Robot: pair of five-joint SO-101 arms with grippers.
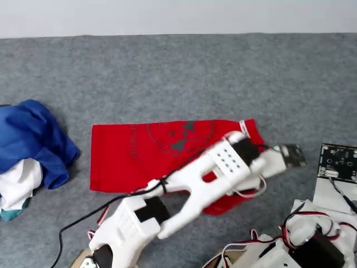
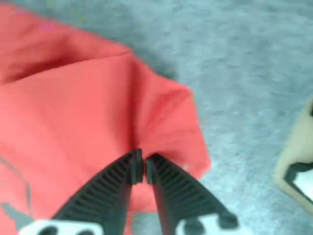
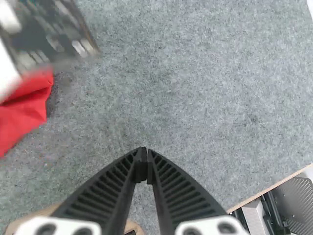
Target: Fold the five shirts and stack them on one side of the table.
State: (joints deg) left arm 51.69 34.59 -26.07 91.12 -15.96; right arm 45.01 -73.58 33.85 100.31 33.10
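High view: a red shirt (image 1: 139,153) is lying flat in the middle of the grey desk (image 1: 223,72), partly folded. Your left arm (image 1: 217,167) is stretching across the red shirt toward the side nearest your right arm (image 1: 318,243), which is sitting at the near desk corner. Well apart from these, a blue shirt (image 1: 30,134) is lying bunched at the opposite edge, draping over a white shirt (image 1: 19,178).

Left wrist view: your left claw (image 2: 142,164) is clenching a pinched fold of the red shirt near its corner, with creases running out from the tips.

Right wrist view: your right claw (image 3: 143,164) is hanging over bare desk, clenched and gripping nothing. A red shirt corner is lying nearby.
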